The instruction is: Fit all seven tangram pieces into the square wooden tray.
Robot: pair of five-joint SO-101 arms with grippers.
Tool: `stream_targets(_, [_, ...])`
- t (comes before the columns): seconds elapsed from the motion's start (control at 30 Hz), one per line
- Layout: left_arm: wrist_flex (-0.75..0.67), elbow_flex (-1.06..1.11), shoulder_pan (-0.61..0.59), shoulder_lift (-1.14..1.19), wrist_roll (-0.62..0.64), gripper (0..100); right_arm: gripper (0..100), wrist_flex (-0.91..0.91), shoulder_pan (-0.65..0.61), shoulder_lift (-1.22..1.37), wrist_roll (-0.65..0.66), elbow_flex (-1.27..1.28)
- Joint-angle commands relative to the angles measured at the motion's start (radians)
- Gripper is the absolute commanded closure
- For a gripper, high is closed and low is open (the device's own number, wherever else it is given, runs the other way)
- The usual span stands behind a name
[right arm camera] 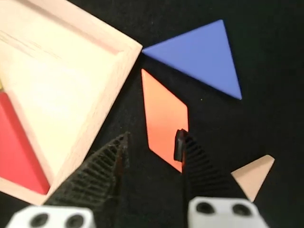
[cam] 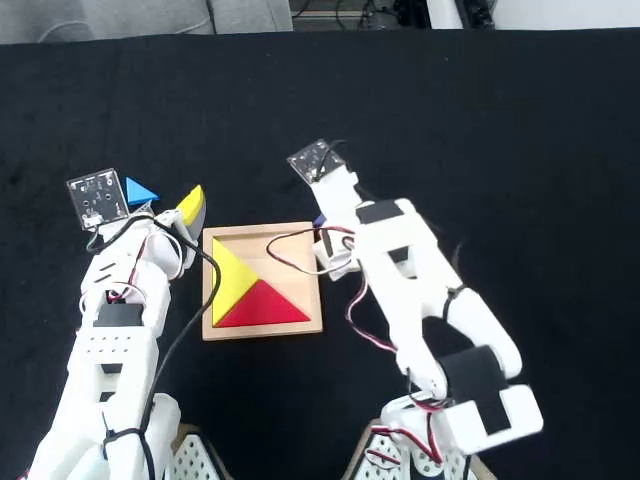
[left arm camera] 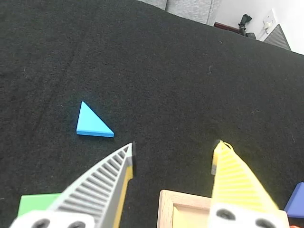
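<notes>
The square wooden tray (cam: 260, 230) is seen near the middle of the black worktop (cam: 480, 120), between the two arms. Two pieces are seated in it: a large yellow triangle (cam: 230, 280) against its left side and a large red triangle (cam: 265, 305) along its near side, the two meeting edge to edge. The rest of the tray floor is bare wood. The left claw (left arm camera: 175, 151) is held above the worktop just off the tray's far left corner, its fingers partly spread with nothing between them. A light blue triangle (left arm camera: 92, 124) is found flat on the worktop a little beyond the grey finger, apart from the tray. A green piece (left arm camera: 35, 205) is partly seen beside that finger, on the side away from the tray. The right claw (right arm camera: 152, 142) is placed just outside the tray's far right corner, its black fingers parted and gripping nothing. One fingertip is seen over the edge of an orange parallelogram (right arm camera: 164, 116); the other is over the strip of worktop between that piece and the tray rim. Whether the fingertip touches the parallelogram cannot be told. A dark blue triangle (right arm camera: 199, 54) lies just beside the parallelogram, one corner close to the tray's corner, and a small tan triangle (right arm camera: 254, 175) lies near the parallelogram on its other side, apart from it.
</notes>
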Motion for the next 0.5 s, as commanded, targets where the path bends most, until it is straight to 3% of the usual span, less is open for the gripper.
stream_targets(0.0, [-0.006, -0.051, -0.007, -0.014, 0.006, 73, 83.8, -0.009, 0.034, 0.005, 0.005, -0.053])
stream_targets(0.47, [-0.006, -0.053, -0.007, -0.014, 0.006, 73, 83.8, -0.009, 0.031, 0.008, 0.005, -0.053])
